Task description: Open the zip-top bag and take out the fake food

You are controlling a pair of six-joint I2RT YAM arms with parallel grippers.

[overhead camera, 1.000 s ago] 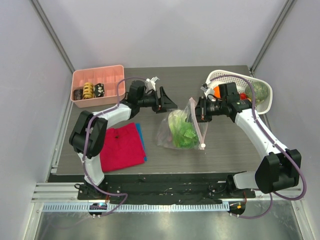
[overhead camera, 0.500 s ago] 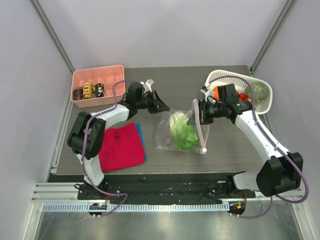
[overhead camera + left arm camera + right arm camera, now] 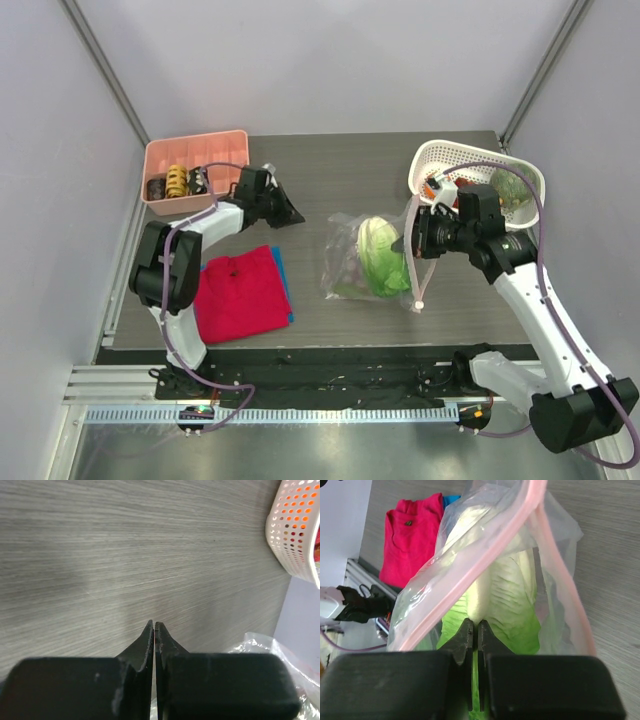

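Grey wood-grain worktop (image 3: 330, 170) carries all items.

Right tool (image 3: 410, 240): the jaws are closed to a narrow slit and pinch the green leafy vegetable inside the zip-top bag (image 3: 350, 262). The grip is beside the bag's pink zip strip (image 3: 415, 270), which runs up past the tool tips. Between these tips, inside the bag, lies one piece of fake food, a green leafy vegetable (image 3: 383, 255). Behind this tool stands a white lattice basket (image 3: 440, 152) containing an orange ball (image 3: 431, 186).

Left tool (image 3: 296, 216): the jaws are closed together and hold nothing, with the tips over the worktop. The bag lies ahead of this tool, well apart from it. A pink tray (image 3: 225, 155) sits behind this tool. A red cloth (image 3: 240, 290) lies beside its arm.
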